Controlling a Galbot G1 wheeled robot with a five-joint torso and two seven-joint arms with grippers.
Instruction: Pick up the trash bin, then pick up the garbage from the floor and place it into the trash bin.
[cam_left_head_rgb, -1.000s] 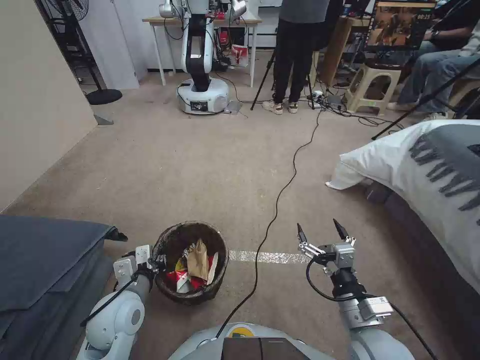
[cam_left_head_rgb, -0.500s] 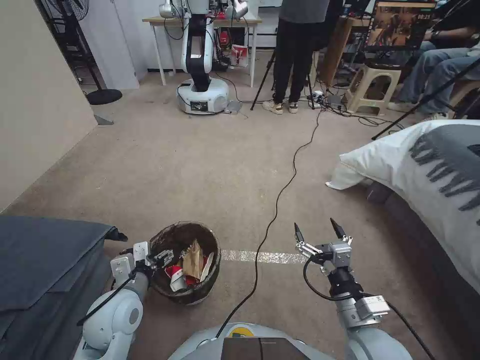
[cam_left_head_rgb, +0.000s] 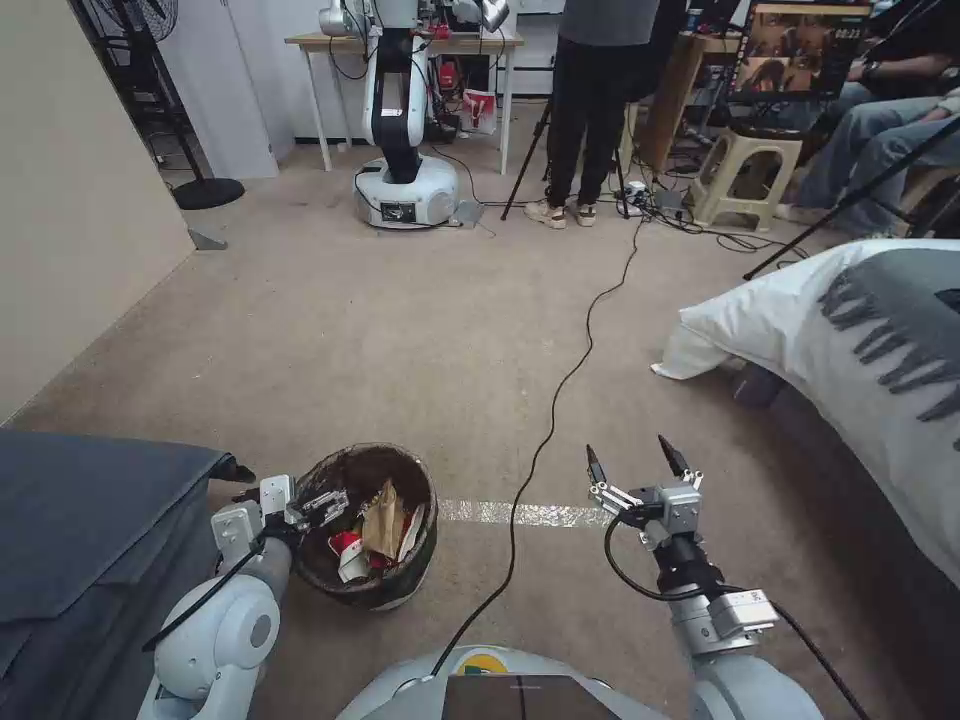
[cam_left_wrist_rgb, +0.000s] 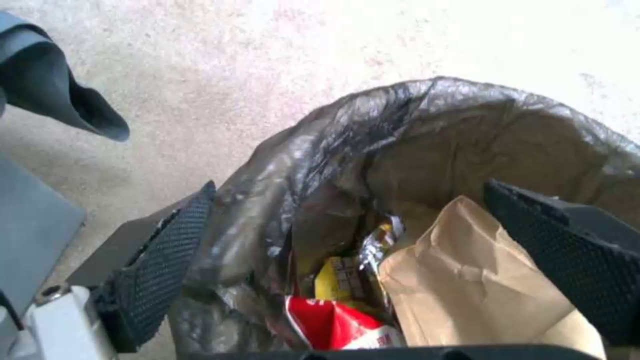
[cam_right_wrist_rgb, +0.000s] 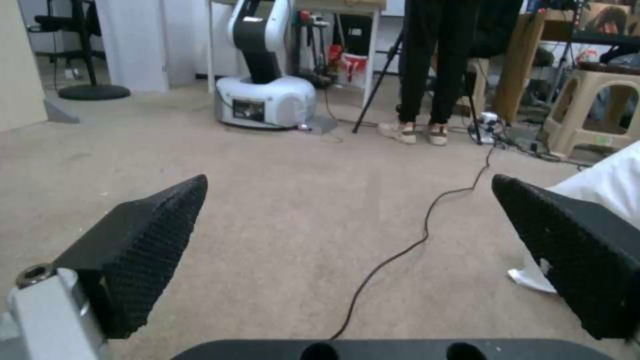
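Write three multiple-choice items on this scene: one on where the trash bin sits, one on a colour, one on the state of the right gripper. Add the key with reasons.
1. Where is the trash bin?
A. On the carpet by the left gripper
B. On the bed at the right
C. Under the far table

2. What colour is the crumpled paper bag in the bin?
A. Blue
B. Brown
C. Green

3. What is the state of the right gripper?
A. Shut on a bottle
B. Shut on the cable
C. Open, holding nothing

Key: 1 A, since the head view shows the bin low on the robot's left with the left gripper at its rim. 2 B, since the left wrist view shows a tan-brown bag beside red and yellow wrappers. 3 C, since its fingers stand wide apart over bare floor.
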